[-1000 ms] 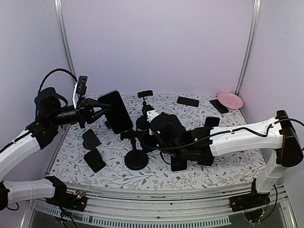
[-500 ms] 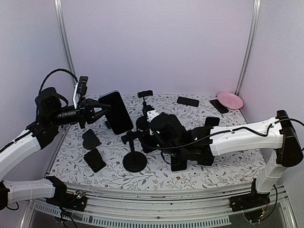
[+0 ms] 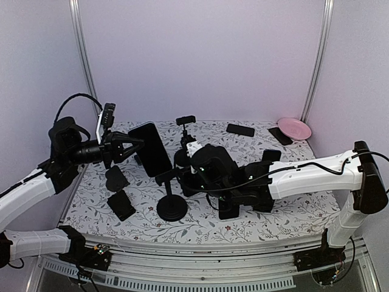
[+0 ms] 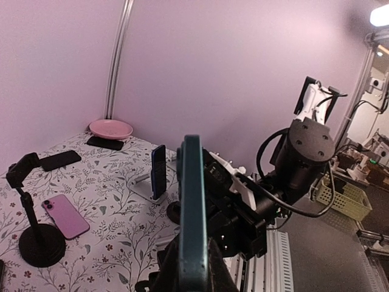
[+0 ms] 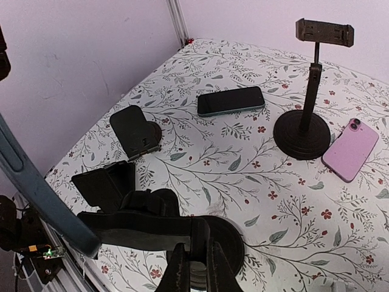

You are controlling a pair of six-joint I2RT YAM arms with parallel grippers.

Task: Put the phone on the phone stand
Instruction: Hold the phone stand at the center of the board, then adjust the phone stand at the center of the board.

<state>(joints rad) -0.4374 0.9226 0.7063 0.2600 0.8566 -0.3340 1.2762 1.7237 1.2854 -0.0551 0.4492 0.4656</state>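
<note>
Phone (image 3: 153, 149) pinched aloft in left tool (image 3: 137, 148); right tool (image 3: 184, 179) clamps the phone stand (image 3: 172, 207) (by its top holder).

No text, label, brand or number is legible on anything here.

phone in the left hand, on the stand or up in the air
In the air: the left hand grips the phone, held apart from the phone stand.

The phone (image 4: 192, 207) is cut off at the lower edge, and the stand (image 5: 146, 224) is partly hidden by the right gripper (image 5: 193, 261).
</note>
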